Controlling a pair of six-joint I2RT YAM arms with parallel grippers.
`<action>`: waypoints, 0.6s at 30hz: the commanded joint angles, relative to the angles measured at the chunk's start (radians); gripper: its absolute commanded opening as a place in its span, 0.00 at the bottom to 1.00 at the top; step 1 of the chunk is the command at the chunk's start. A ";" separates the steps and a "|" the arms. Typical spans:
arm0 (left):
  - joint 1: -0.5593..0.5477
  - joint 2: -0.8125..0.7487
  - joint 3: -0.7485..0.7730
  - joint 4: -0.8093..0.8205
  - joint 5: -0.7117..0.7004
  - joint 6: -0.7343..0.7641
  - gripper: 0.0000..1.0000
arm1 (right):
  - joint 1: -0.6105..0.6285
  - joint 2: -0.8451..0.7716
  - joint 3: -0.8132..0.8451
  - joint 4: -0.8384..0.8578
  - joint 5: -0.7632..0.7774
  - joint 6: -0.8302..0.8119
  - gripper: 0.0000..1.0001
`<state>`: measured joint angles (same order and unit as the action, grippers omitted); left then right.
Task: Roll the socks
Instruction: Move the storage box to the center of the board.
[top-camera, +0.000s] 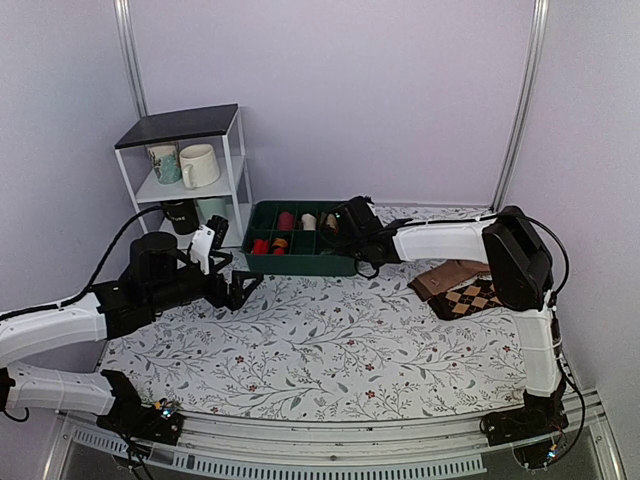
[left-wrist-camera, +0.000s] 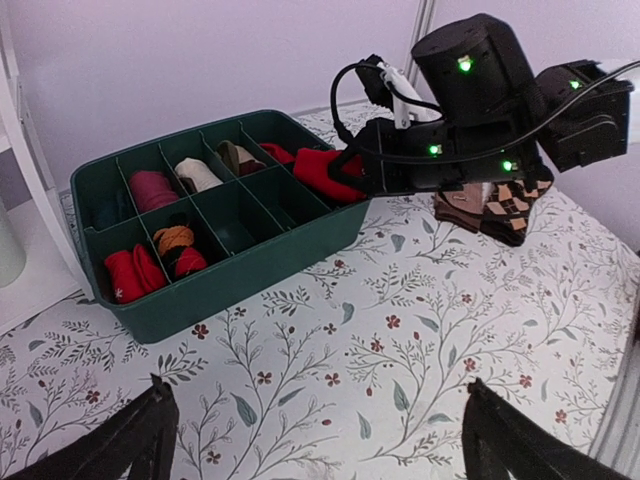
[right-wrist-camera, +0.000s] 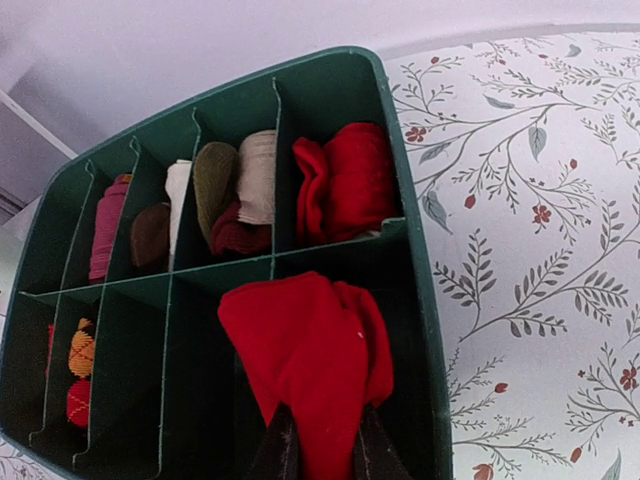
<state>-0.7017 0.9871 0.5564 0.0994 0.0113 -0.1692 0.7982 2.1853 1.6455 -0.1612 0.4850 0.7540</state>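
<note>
The socks (right-wrist-camera: 310, 350) are a compact bright red roll, pinched between the two dark fingers of my right gripper (right-wrist-camera: 320, 442), which is shut on them. The roll hangs over the near right compartment of the green divided tray (right-wrist-camera: 412, 230). From the left wrist view the socks (left-wrist-camera: 325, 172) sit at the tray's right end under the right arm's wrist. My left gripper (left-wrist-camera: 317, 400) stands open and empty over the floral tablecloth, in front of the tray (left-wrist-camera: 250, 270). In the top view the right gripper (top-camera: 335, 228) reaches over the tray (top-camera: 300, 266), and the left gripper (top-camera: 240, 285) sits to its left.
Other rolled socks fill several tray compartments, including a second red roll (right-wrist-camera: 345, 180) behind the held one. A tan sock (top-camera: 445, 277) and a dark argyle sock (top-camera: 470, 298) lie at the table's right. A white shelf (top-camera: 185, 160) with mugs stands at the back left.
</note>
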 joint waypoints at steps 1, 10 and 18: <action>0.013 -0.019 -0.015 0.022 0.018 -0.009 0.99 | -0.005 0.056 0.011 -0.091 0.024 0.041 0.00; 0.013 -0.017 -0.014 0.032 0.023 -0.006 0.99 | -0.029 0.051 -0.015 -0.186 0.009 0.040 0.00; 0.013 -0.039 -0.023 0.033 0.020 -0.006 0.99 | -0.121 -0.054 -0.131 -0.229 0.013 -0.065 0.00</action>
<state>-0.7010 0.9646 0.5491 0.1146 0.0223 -0.1722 0.7513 2.1658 1.6016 -0.1944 0.4747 0.7609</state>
